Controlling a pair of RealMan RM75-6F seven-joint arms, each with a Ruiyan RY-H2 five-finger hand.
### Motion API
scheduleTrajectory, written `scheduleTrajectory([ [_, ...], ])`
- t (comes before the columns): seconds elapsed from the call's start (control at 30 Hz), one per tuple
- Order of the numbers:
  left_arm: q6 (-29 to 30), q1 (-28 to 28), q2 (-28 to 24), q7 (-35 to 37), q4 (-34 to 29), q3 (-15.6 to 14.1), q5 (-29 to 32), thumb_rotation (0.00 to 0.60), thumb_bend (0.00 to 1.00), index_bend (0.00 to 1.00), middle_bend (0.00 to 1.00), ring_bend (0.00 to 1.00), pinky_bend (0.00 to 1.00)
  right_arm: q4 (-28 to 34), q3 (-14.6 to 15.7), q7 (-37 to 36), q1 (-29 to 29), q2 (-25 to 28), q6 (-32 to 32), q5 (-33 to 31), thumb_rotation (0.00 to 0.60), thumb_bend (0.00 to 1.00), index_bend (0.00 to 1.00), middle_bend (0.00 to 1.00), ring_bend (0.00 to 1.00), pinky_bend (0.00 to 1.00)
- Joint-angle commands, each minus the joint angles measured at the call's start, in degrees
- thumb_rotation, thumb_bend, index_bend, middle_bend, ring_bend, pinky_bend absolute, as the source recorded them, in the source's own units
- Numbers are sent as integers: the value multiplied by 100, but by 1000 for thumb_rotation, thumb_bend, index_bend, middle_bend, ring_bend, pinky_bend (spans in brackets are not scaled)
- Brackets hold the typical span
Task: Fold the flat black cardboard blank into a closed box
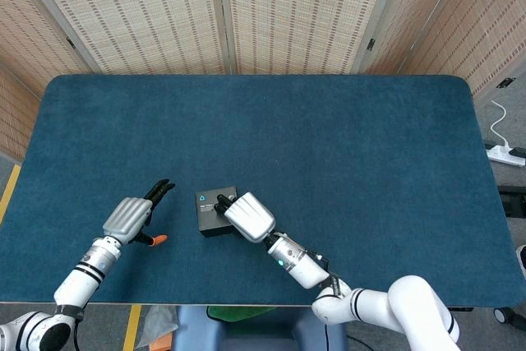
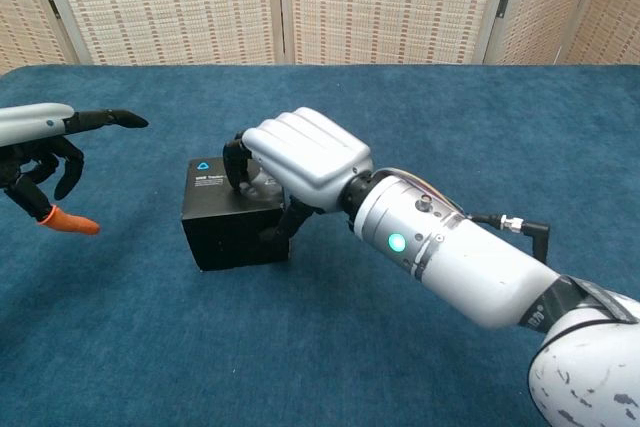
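- My right hand (image 2: 300,152) rests its curled fingers (image 2: 236,162) on top of the black box (image 2: 228,227), near the front of the blue surface (image 1: 345,145).
- My left hand (image 1: 131,218) hovers well apart, open, holding nothing.
- I should press the lid evenly so it seats.
- The box looks closed; contents hidden.
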State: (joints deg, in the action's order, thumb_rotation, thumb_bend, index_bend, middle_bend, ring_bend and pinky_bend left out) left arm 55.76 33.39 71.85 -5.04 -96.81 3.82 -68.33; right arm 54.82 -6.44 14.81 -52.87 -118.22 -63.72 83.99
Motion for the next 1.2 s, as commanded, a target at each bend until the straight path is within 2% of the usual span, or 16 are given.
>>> scheduleTrajectory([
  [0.03,33,-15,10,-47,32,-2,-18,600,193,0,32,645,858,-18,-25,-44,28,-7,-57,60,600,89,449,630,735,1000],
  [0.13,202,-63,69,-188,109,16,-41,600,195,0,32,620,853,30,-67,-170,72,44,-257,183,600,89,448,545,735,1000],
  [0.2,486,-151,178,-324,231,64,-57,600,196,0,32,578,839,175,-107,-272,147,205,-579,348,600,92,404,463,735,1000],
  [0.3,738,-249,277,-448,376,91,-74,600,193,0,33,477,738,502,-139,-266,282,506,-918,490,600,99,309,380,735,1000],
  [0.4,987,-367,345,-607,511,125,-17,600,193,0,33,359,615,1092,-126,-239,537,998,-1225,557,600,102,247,344,730,1000],
  [0.5,1244,-518,362,-722,612,124,-5,600,195,0,37,291,503,1832,-46,-111,943,1650,-1484,477,600,103,206,335,696,1000],
  [0.57,1443,-650,351,-763,675,104,-31,600,195,0,44,266,435,2436,59,7,1282,2166,-1590,312,600,104,199,330,647,1000],
  [0.63,1656,-800,320,-814,715,65,-75,600,195,0,52,250,389,3096,192,159,1657,2721,-1704,86,600,110,193,316,525,979],
  [0.7,1857,-941,285,-846,738,7,-163,600,195,1,60,222,357,3547,330,241,1988,3175,-1849,-80,600,121,190,299,431,885],
  [0.77,2081,-1118,224,-819,749,-71,-286,600,195,13,70,198,327,3960,482,167,2359,3662,-2002,-288,600,134,190,276,348,726],
  [0.83,2290,-1298,157,-747,747,-137,-391,600,195,35,81,173,287,4236,624,-114,2700,4076,-2131,-447,600,139,173,251,267,572],
  [0.93,2553,-1534,82,-627,756,-220,-539,600,195,47,87,147,253,4359,853,-564,3132,4514,-2324,-460,600,143,119,201,181,399],
  [1.03,2805,-1759,5,-549,707,-318,-717,600,195,47,88,123,229,4311,1083,-978,3518,4792,-2502,-358,600,150,58,141,101,303],
  [1.2,3280,-2132,-24,-444,640,-481,-1073,600,195,47,87,110,219,3859,1268,-1580,4138,4809,-3032,-99,600,164,26,108,25,233],
])
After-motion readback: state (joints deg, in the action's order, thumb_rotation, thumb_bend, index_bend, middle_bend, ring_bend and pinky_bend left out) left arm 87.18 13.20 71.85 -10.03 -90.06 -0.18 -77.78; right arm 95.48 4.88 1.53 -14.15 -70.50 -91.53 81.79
